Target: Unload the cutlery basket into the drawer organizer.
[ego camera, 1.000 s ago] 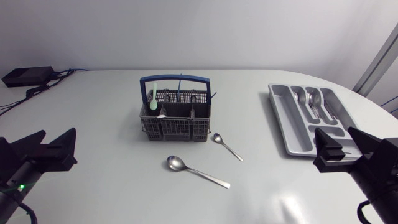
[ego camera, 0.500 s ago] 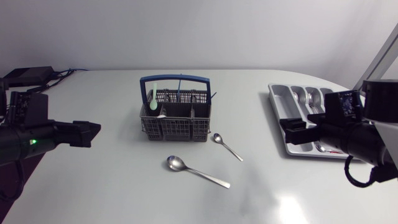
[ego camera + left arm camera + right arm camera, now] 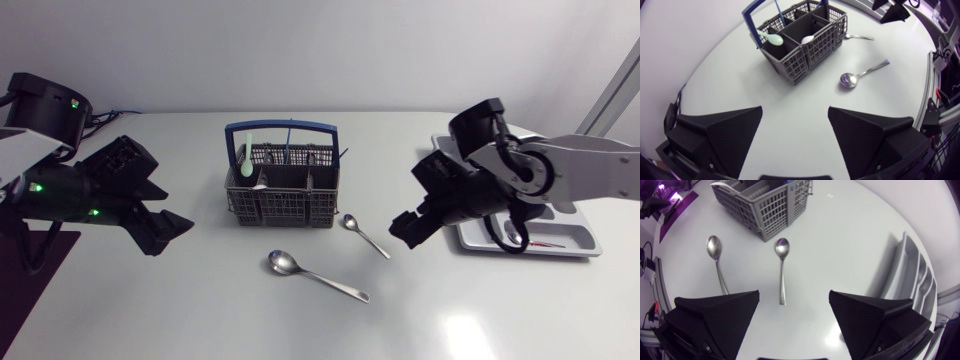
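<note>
Steel spoon (image 3: 782, 272), bowl twd basket (image 3: 760, 205)

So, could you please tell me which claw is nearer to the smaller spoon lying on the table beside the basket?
Right. The right claw hangs just beside the smaller spoon, open. The left claw is far off, out past the other side of the basket.

Grey basket (image 3: 281, 206), blue handle (image 3: 282, 127)
</note>
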